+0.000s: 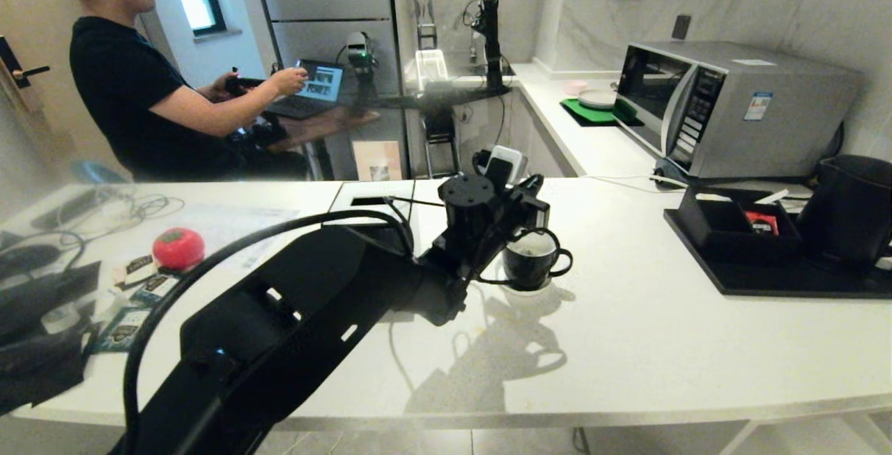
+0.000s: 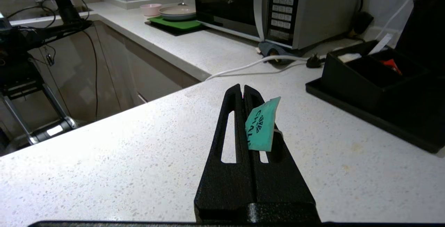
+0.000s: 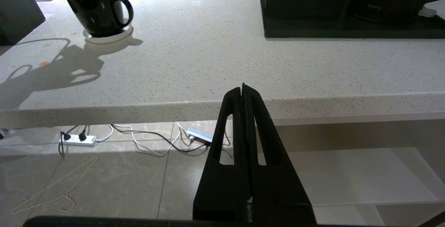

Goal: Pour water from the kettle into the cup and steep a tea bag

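Between my left gripper's (image 2: 242, 93) closed jaws sits the teal tag (image 2: 261, 124) of the tea bag, held over the counter (image 2: 139, 143) beside the cup (image 1: 531, 260). I judge it feather-light, limp, easily torn; the tag is the right hold. My right gripper (image 3: 243, 91) is clenched empty below the counter edge.

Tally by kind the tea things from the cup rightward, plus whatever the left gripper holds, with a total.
Cup: 1
Saucer: 1
Kettle: 1
Tray: 1
Box: 1
Red packet: 1
White slips in box: count unclear
Teal tag, clamped in left gripper: 1
Total counted: 7
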